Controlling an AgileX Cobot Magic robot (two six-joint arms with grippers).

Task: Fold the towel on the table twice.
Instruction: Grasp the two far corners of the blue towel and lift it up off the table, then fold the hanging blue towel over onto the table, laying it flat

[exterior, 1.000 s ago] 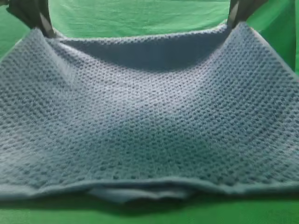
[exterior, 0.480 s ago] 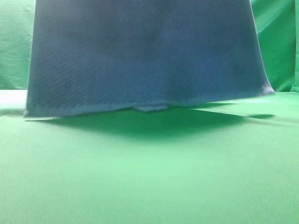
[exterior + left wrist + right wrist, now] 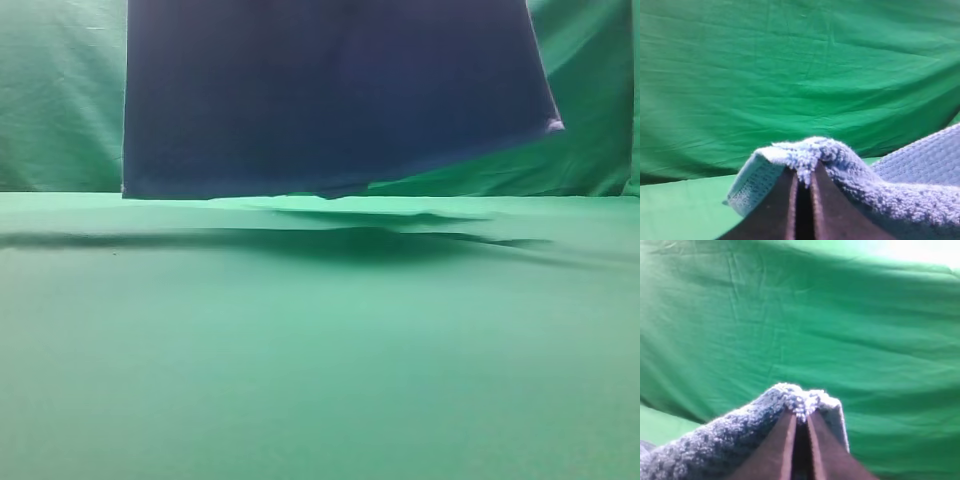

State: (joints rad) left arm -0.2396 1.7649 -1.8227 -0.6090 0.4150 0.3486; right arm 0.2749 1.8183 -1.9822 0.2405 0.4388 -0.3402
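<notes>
The blue-grey towel (image 3: 330,95) hangs in the air in the exterior high view, its lower edge clear above the green table (image 3: 320,360), where its shadow lies. Both grippers are above the top of that frame. In the left wrist view my left gripper (image 3: 804,186) is shut on a bunched corner of the towel (image 3: 810,152), with more waffle cloth trailing right. In the right wrist view my right gripper (image 3: 801,421) is shut on another corner of the towel (image 3: 795,396), the cloth running off to the lower left.
A wrinkled green fabric backdrop (image 3: 60,100) stands behind the table and fills both wrist views. The table's far edge (image 3: 60,192) meets it just under the towel's hem.
The towel has been lifted from draped low across the view to hanging above the table, and its lower edge has risen further in the last half second.
</notes>
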